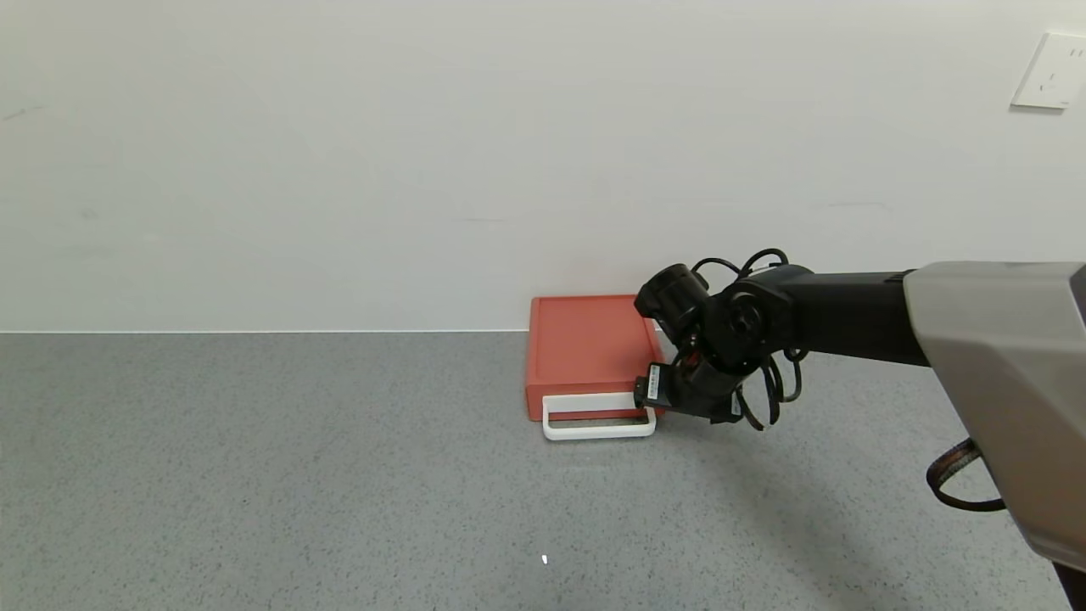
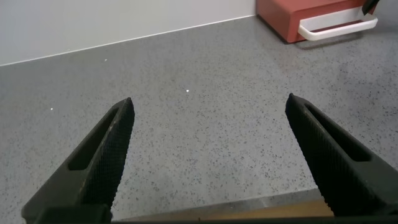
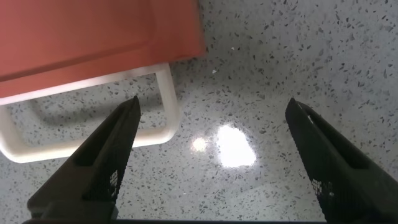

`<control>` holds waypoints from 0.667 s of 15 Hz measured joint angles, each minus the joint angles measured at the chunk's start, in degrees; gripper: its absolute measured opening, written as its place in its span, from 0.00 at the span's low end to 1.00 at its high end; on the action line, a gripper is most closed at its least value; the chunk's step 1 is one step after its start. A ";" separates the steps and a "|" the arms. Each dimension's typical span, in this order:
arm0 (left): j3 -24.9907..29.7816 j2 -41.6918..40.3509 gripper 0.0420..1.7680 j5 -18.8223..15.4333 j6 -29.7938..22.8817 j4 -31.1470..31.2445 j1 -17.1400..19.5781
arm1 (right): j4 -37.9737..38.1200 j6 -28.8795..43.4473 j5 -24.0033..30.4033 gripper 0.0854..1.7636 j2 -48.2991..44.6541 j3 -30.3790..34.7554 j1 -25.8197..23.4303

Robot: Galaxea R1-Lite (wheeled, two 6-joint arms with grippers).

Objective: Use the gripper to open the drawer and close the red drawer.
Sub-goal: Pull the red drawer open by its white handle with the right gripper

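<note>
The orange-red drawer (image 1: 588, 348) sits on the grey counter against the white wall, its tray pushed in. Its white loop handle (image 1: 598, 427) lies flat in front of it. My right gripper (image 1: 652, 399) is open and empty, just above the counter at the handle's right end. In the right wrist view the drawer (image 3: 93, 34) and the handle (image 3: 166, 99) show, with the handle's corner beside one finger (image 3: 109, 155). My left gripper (image 2: 208, 118) is open and empty over bare counter, far from the drawer (image 2: 292, 18), and does not show in the head view.
The grey speckled counter (image 1: 297, 475) stretches wide to the left and front of the drawer. The white wall (image 1: 424, 170) stands right behind the drawer. A wall socket (image 1: 1052, 72) is at the upper right. A bright light reflection (image 3: 236, 146) lies on the counter between the right fingers.
</note>
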 joint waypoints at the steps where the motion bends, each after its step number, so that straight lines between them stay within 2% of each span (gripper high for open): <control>1: 0.00 0.00 0.99 0.00 0.00 0.02 0.00 | 0.00 -0.01 -0.01 0.97 0.20 0.00 -0.06; 10: 0.00 0.00 0.99 0.00 0.02 0.00 0.00 | -0.84 -0.50 -0.09 0.97 1.63 0.00 -0.09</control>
